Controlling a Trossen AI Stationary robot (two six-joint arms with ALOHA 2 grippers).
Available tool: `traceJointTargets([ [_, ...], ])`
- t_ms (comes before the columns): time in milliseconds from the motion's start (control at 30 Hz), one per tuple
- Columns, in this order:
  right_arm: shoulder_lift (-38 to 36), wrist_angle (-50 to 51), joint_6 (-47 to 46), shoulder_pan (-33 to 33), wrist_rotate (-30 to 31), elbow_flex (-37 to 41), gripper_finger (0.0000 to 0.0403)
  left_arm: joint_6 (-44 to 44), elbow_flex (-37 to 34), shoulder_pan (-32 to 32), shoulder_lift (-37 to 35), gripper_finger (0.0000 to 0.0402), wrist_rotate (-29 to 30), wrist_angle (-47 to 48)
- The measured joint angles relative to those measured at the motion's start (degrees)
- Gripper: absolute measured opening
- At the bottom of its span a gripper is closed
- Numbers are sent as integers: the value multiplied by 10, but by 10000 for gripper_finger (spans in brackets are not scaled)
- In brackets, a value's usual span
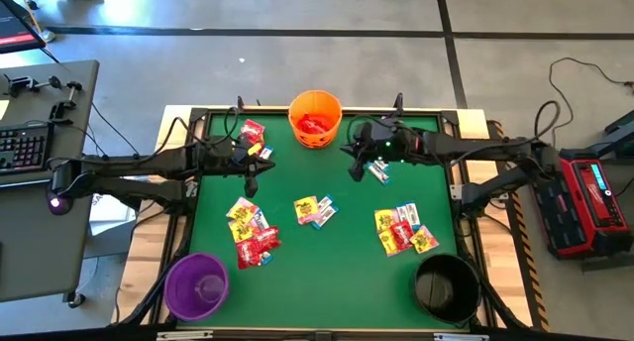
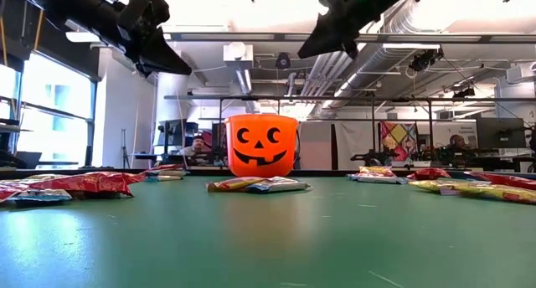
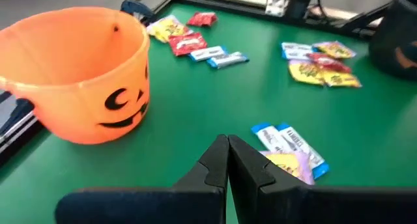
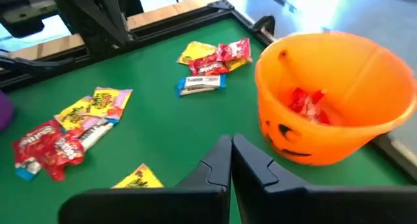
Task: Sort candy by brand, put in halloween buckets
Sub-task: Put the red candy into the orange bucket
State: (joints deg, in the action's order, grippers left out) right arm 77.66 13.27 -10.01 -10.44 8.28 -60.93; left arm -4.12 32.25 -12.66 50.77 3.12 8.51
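With its fingers pressed together on nothing, the left hand (image 1: 252, 182) hangs above the green surface (image 1: 337, 272), near the left edge and just beside a small cluster of red and yellow candy (image 1: 254, 139) at the far left. The right hand (image 1: 358, 168) is closed and empty too, raised over the far middle of the surface, with a white-blue packet (image 1: 378, 169) lying just beside it below. Between the two hands, at the far edge, stands the orange bucket (image 1: 315, 118), its pumpkin face turned toward the low camera, and red packets (image 4: 307, 101) lie inside it. Nearer the middle lies a small group of yellow and white-blue packets (image 1: 315, 211). To its left is a bigger pile (image 1: 252, 231) of yellow, red and white-blue ones; to its right another mixed pile (image 1: 402, 231). At the near left corner stands the purple bucket (image 1: 196, 285), and at the near right corner the black bucket (image 1: 447, 286). Both arms reach in from the sides of the surface.
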Motion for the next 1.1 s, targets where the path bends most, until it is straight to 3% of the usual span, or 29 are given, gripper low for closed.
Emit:
traceJointTargets([
  [233, -4, 26, 28, -2, -46, 0, 0, -44, 1, 2, 1, 0, 0, 43],
  [433, -3, 91, 52, 1, -79, 0, 25, -66, 56, 23, 5, 5, 1, 152],
  [600, -3, 96, 36, 1, -75, 0, 71, -48, 86, 57, 5, 31, 1, 216],
  [800, -3, 92, 4, 1, -48, 0, 114, -74, 90, 112, 22, 70, -39, 237],
  [1100, -3, 90, -15, 1, -46, 0, 126, -150, 90, 181, 120, 120, -40, 236],
])
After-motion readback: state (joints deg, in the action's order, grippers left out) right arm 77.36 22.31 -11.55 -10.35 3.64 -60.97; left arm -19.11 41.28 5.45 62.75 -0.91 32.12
